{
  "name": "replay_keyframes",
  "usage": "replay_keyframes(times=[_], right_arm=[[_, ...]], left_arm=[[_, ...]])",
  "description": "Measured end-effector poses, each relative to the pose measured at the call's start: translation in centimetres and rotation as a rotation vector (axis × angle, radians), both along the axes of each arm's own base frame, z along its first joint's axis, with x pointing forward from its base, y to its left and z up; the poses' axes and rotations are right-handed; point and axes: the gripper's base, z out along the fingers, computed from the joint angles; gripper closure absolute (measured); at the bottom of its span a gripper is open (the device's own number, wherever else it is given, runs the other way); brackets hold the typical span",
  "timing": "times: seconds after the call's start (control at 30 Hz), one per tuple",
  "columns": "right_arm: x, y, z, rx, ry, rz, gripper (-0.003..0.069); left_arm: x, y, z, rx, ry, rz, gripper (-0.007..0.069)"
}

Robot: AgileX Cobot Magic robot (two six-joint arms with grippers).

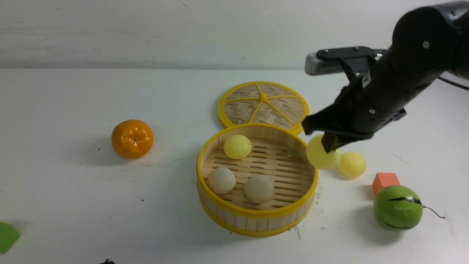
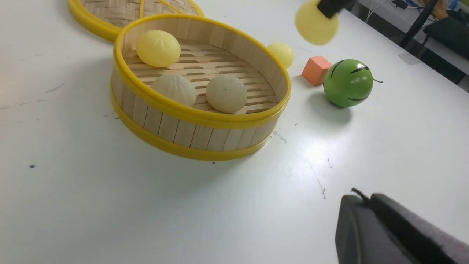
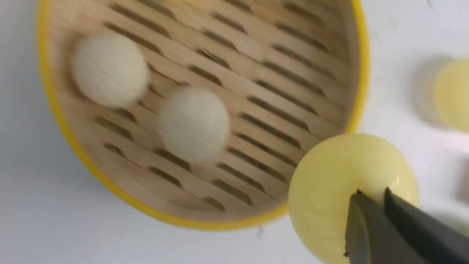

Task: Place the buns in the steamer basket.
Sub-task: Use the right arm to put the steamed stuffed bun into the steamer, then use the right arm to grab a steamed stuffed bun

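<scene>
The steamer basket (image 1: 256, 214) stands mid-table with three buns on its slatted floor: a pale yellow one (image 1: 237, 146) at the back and two off-white ones (image 1: 221, 180) (image 1: 259, 188) in front. My right gripper (image 1: 329, 145) is shut on a fourth bun, pale yellow (image 1: 318, 156), pinched at its top and hanging just outside the basket's right rim (image 3: 361, 73). Another pale yellow bun (image 1: 352, 164) lies on the table right of it. In the left wrist view my left gripper (image 2: 361, 196) is shut and holds nothing, off to the basket's near side.
The flat woven lid (image 1: 263, 103) lies behind the basket. An orange fruit (image 1: 132, 139) sits to the left. A small orange cube (image 1: 384, 181) and a green ball with black marks (image 1: 398, 207) lie at the right front. A green piece (image 1: 7, 236) shows at the left edge.
</scene>
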Motion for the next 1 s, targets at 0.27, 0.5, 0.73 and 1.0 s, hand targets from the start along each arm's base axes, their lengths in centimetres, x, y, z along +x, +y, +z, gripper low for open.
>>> replay_keyframes(times=[0.27, 0.5, 0.73, 1.0], right_arm=[[6.9, 3.8, -6.2, -0.018, 0.027, 0.062, 0.0652], [9.8, 5.3, -8.2, -0.01, 0.034, 0.064, 0.0643], [10.1, 5.4, -9.1, -0.012, 0.057, 0.05, 0.0512], [8.9, 4.8, -5.7, -0.022, 0.03, 0.067, 0.0195]], left_arm=[[0.0, 0.0, 0.0, 0.0, 0.0, 0.0, 0.0596], [0.0, 0.0, 0.0, 0.0, 0.0, 0.0, 0.0596], [0.0, 0.0, 0.0, 0.0, 0.0, 0.0, 0.0596], [0.0, 0.0, 0.0, 0.0, 0.0, 0.0, 0.0596]])
